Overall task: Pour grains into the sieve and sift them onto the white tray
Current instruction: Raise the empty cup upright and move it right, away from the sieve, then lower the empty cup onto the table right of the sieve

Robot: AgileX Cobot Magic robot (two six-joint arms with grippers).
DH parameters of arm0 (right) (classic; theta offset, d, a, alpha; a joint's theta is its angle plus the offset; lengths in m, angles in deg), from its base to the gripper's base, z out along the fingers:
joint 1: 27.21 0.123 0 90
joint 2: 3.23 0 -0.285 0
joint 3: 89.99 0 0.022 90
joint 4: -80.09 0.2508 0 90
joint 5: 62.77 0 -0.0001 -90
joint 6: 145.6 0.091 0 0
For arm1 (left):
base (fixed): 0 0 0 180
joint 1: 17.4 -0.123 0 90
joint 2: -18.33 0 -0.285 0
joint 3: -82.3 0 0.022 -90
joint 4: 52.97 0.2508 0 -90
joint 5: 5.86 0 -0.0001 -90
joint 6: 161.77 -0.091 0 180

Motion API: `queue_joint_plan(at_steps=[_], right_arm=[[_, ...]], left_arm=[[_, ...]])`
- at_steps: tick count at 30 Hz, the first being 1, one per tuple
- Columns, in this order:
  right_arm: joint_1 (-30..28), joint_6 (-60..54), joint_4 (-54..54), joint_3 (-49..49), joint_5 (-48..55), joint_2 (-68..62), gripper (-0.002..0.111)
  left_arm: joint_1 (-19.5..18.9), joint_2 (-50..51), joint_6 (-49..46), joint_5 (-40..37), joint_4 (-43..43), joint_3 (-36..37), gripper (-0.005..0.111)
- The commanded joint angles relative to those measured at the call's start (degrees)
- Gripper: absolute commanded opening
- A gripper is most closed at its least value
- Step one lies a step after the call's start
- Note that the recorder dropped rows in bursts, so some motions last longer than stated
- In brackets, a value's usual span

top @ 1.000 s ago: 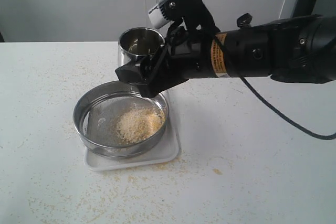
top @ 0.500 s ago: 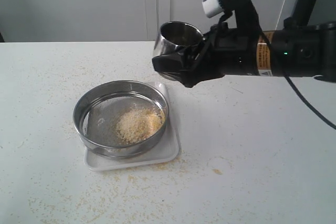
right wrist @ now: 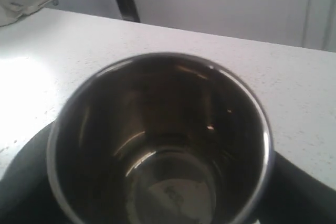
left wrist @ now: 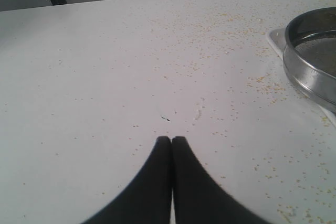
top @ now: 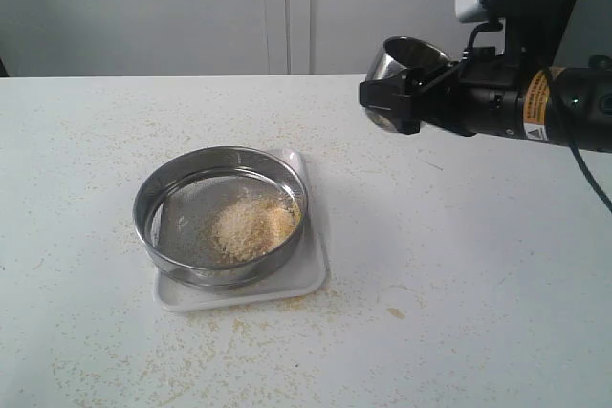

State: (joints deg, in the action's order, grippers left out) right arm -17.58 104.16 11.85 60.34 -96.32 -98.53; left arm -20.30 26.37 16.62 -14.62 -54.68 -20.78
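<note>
The right claw (top: 394,104) grips a steel cup (top: 406,59) by its wall, tilted to the right, at the upper right of the exterior frame, well apart from the sieve (top: 163,200). The right wrist view looks straight into the cup and shows a bare, shiny bottom, so the pour appears done. The grains (top: 251,226) lie heaped on the mesh right of centre, and the sieve rests on the white tray (top: 304,282) at the lower left of centre. The step in hand is judged to be parking the cup. It would do best on bare bench (top: 459,274) to the right, clear of the tray, lowered until its base bears before the jaws let go. Sifting should then use short, level strokes, with the ring kept over the tray so the fines do not join the grains scattered on the bench. The left claw (left wrist: 171,141) is pressed shut and empty, low over the bench beside the sieve, whose rim is cut off at the right edge of that view. The sieve covers most of the tray, so whether anything has fallen through cannot be told. The right claw's tips hide part of the cup, and the left arm is absent from the exterior view.
</note>
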Motion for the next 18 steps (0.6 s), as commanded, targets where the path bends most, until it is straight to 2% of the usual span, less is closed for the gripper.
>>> queue_joint_plan(at_steps=[1,6,13,18], right_arm=[[-2.76,-2.73,5.3,-0.27,2.03,-0.25,0.0],[-4.69,-16.21,7.16,-0.27,0.92,-5.45,0.0],[-5.07,-27.11,15.41,-0.27,-1.65,-14.54,0.0],[-5.07,-33.48,16.54,-0.07,-5.5,-19.06,0.0]], left_arm=[[0.17,-0.26,0.08,0.14,-0.39,0.29,0.0],[0.17,-0.26,0.08,0.14,-0.39,0.29,0.0],[0.17,-0.26,0.08,0.14,-0.39,0.29,0.0],[0.17,-0.26,0.08,0.14,-0.39,0.29,0.0]])
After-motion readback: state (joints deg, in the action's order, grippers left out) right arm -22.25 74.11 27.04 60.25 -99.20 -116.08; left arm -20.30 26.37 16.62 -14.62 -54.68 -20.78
